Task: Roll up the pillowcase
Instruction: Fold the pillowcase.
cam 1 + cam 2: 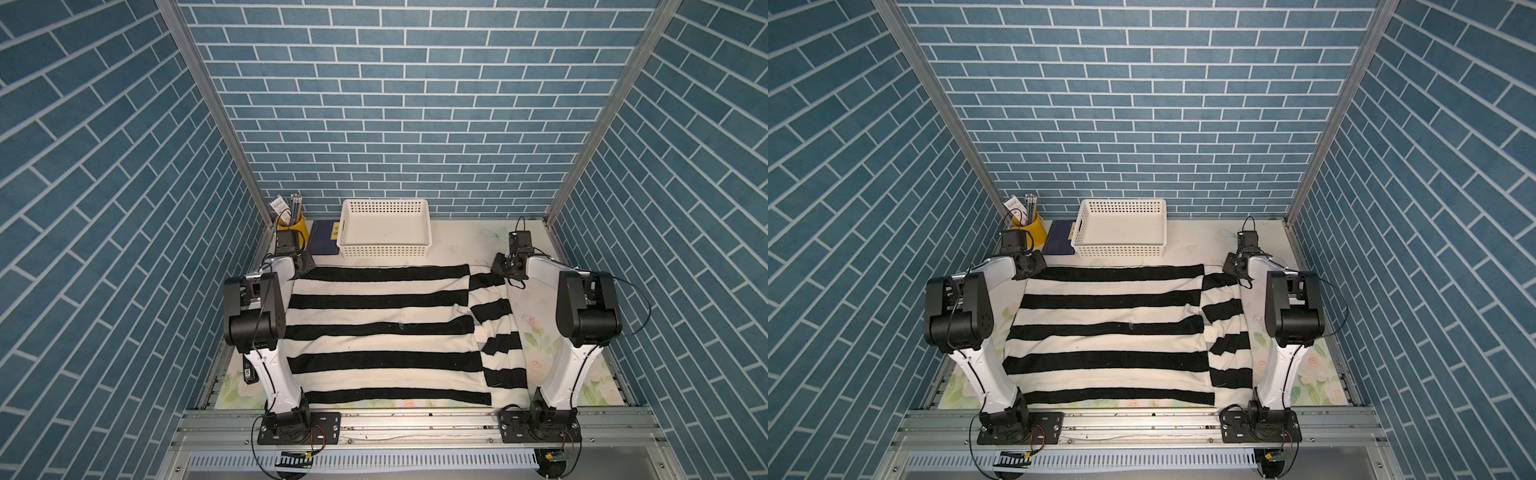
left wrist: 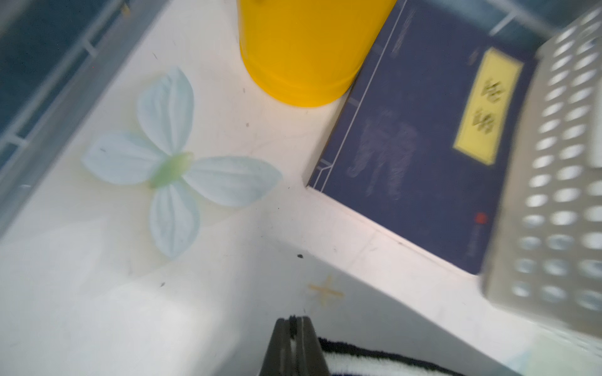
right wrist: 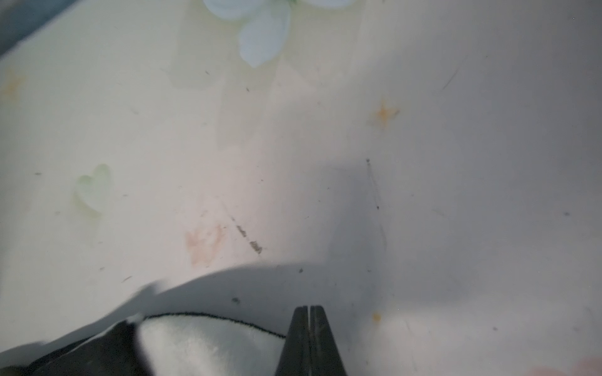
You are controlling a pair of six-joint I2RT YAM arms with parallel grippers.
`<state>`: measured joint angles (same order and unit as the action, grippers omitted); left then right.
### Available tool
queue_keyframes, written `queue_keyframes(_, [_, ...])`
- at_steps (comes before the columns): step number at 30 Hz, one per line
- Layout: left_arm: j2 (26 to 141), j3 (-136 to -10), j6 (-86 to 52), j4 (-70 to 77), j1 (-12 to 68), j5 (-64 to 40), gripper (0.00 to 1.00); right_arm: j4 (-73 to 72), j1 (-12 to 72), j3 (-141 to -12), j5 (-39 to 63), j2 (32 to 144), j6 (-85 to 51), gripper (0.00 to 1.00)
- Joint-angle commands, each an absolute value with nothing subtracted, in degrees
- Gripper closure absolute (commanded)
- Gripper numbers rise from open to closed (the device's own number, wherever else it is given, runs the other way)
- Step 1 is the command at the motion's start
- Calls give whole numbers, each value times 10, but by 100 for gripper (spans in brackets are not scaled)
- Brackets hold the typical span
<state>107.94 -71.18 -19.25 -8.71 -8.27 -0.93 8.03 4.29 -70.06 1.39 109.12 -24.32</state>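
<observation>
Mounting rail (image 1: 415,424) at 6 o'clock borders the pillowcase (image 1: 382,328), spread on the surface (image 1: 457,241). Left claw (image 2: 294,324) clamps its 10 o'clock corner; right claw (image 3: 308,309), jaws together at 2 o'clock, may hold nothing, risking a skewed roll.

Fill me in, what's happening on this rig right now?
Two arms are set to roll up the striped pillowcase. It lies spread almost flat on the table, with its right side rumpled. The left gripper has its fingers shut on the far left corner. The right gripper is shut at the far right corner, where the cloth looks slightly lifted. No roll has formed yet. The white basket sits beyond the cloth, untouched.
</observation>
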Motion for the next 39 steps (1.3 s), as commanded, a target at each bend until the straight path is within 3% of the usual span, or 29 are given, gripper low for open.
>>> queue_keyframes(1, [1008, -696, -193, -80, -85, 12, 100, 0, 41, -675, 20, 1004, -214, 100])
queue_keyframes(8, [936, -714, -196, -87, -86, 22, 100, -73, 29, -653, 32, 929, -195, 100])
queue_keyframes(18, [959, -803, -210, -88, -86, -1, 100, -82, 11, -729, 61, 958, -185, 100])
queue_keyframes(28, [831, -637, -226, -46, -86, 52, 100, -126, 12, -550, 13, 831, -202, 100])
queue_keyframes(39, [637, -468, -282, -109, -88, 164, 100, -71, 10, -339, -107, 616, -254, 100])
